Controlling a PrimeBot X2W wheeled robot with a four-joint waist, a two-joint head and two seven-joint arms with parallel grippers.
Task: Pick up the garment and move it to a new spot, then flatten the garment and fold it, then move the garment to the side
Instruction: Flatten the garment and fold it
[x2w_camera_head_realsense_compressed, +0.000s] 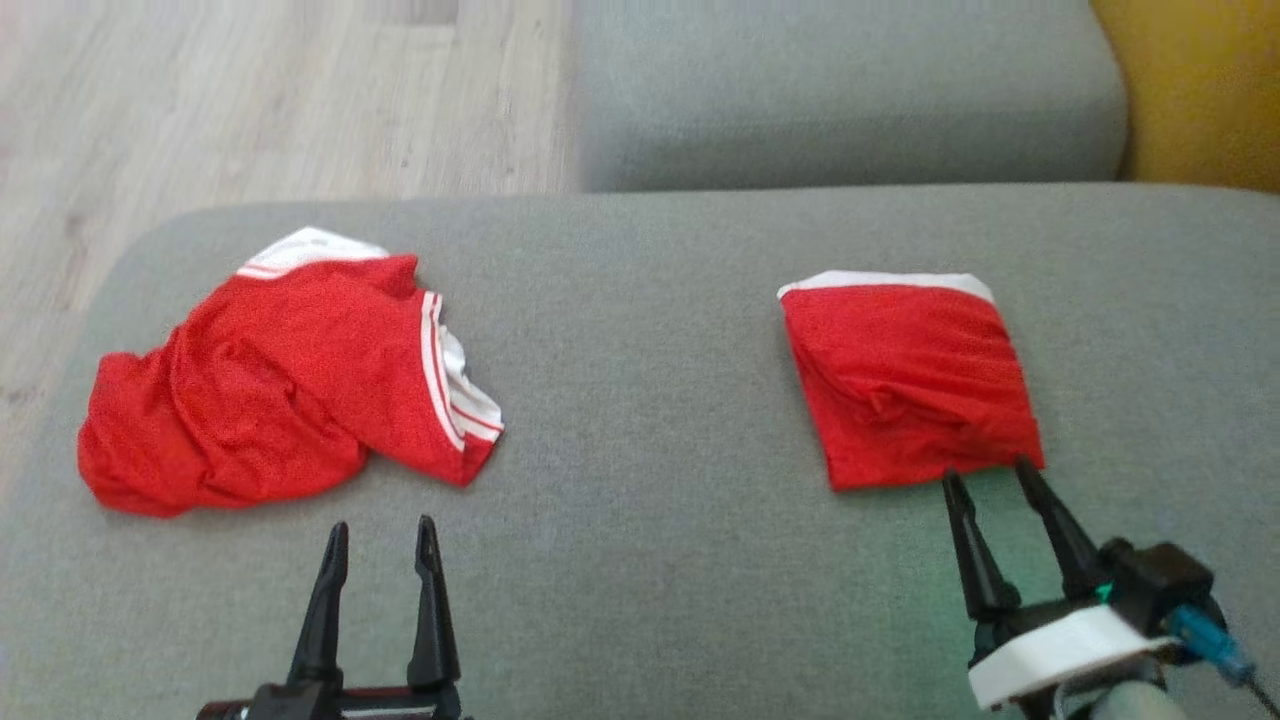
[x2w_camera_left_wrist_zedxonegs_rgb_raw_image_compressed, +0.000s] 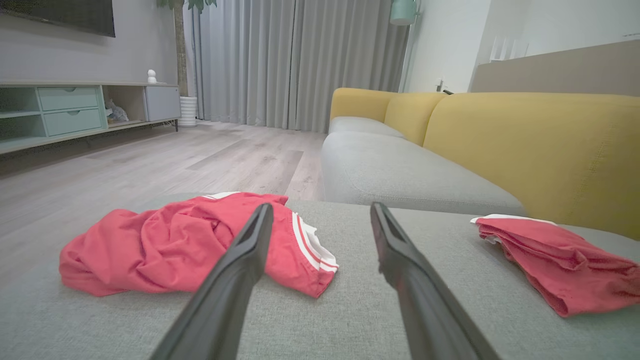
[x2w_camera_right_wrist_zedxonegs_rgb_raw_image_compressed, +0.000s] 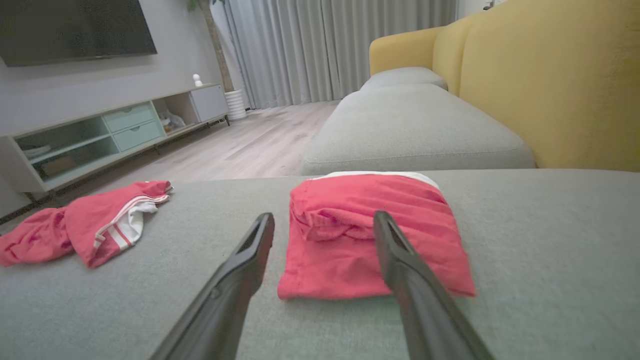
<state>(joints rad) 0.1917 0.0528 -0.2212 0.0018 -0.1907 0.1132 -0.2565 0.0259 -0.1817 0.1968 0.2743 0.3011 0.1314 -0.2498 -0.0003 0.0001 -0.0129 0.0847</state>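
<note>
A crumpled red garment with white stripes (x2w_camera_head_realsense_compressed: 280, 385) (x2w_camera_left_wrist_zedxonegs_rgb_raw_image_compressed: 175, 245) (x2w_camera_right_wrist_zedxonegs_rgb_raw_image_compressed: 80, 225) lies on the left of the grey cushion (x2w_camera_head_realsense_compressed: 640, 400). A second red garment (x2w_camera_head_realsense_compressed: 905, 380) (x2w_camera_right_wrist_zedxonegs_rgb_raw_image_compressed: 370, 235) (x2w_camera_left_wrist_zedxonegs_rgb_raw_image_compressed: 560, 260) lies folded into a square on the right. My left gripper (x2w_camera_head_realsense_compressed: 383, 535) (x2w_camera_left_wrist_zedxonegs_rgb_raw_image_compressed: 320, 212) stands open just in front of the crumpled garment, touching nothing. My right gripper (x2w_camera_head_realsense_compressed: 990, 475) (x2w_camera_right_wrist_zedxonegs_rgb_raw_image_compressed: 324, 220) is open at the folded garment's near edge, its fingertips level with that edge and nothing between them.
A second grey seat cushion (x2w_camera_head_realsense_compressed: 850, 90) lies beyond, with a yellow sofa back (x2w_camera_head_realsense_compressed: 1200, 90) to the right. Wooden floor (x2w_camera_head_realsense_compressed: 250, 100) drops off past the cushion's left and far edges. A TV cabinet (x2w_camera_left_wrist_zedxonegs_rgb_raw_image_compressed: 75, 110) and curtains (x2w_camera_left_wrist_zedxonegs_rgb_raw_image_compressed: 300, 60) stand across the room.
</note>
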